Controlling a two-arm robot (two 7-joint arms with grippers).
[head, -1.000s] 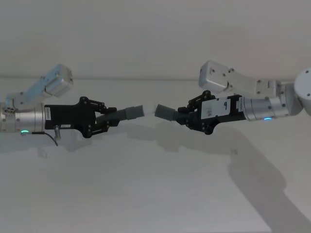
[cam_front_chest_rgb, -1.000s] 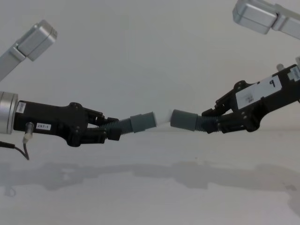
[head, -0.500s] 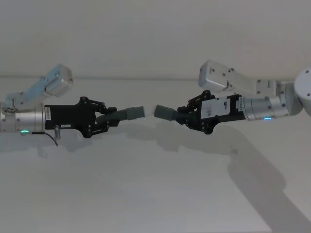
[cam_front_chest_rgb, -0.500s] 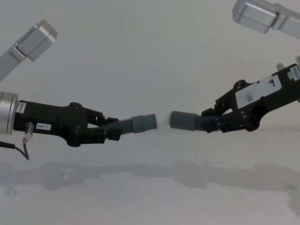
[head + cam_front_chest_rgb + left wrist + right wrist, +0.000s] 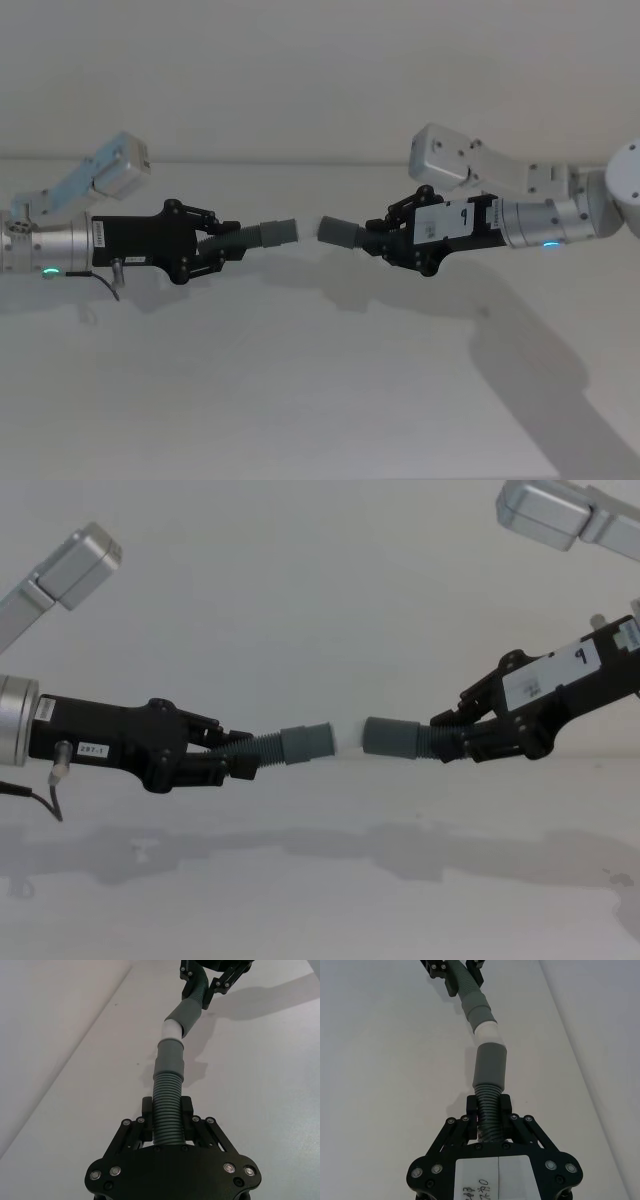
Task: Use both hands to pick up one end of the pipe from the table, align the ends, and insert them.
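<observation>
Chest view shows the two hose pieces held in the air above the table (image 5: 320,900), end to end. The left gripper (image 5: 228,759) clamps the corrugated part of one hose piece (image 5: 262,750), whose smooth cuff (image 5: 306,742) points at the right gripper (image 5: 452,742); the right gripper clamps the ribs of the other piece just behind its collar (image 5: 390,737). A white tip (image 5: 345,739) spans the gap between the cuffs.

The hose looks light and bendy, so the ribbed section will likely flex under a push. Gripping close behind each smooth cuff, as both do, should keep the ends steady; the ribs also give the fingers some bite.

From the side, the pieces meet in a shallow arch. The left wrist view adds the sideways kink: the white tip (image 5: 171,1030) sits at the mouth of the near cuff (image 5: 170,1058), with the far piece angled off-axis. How deep the tip sits cannot be told.
</observation>
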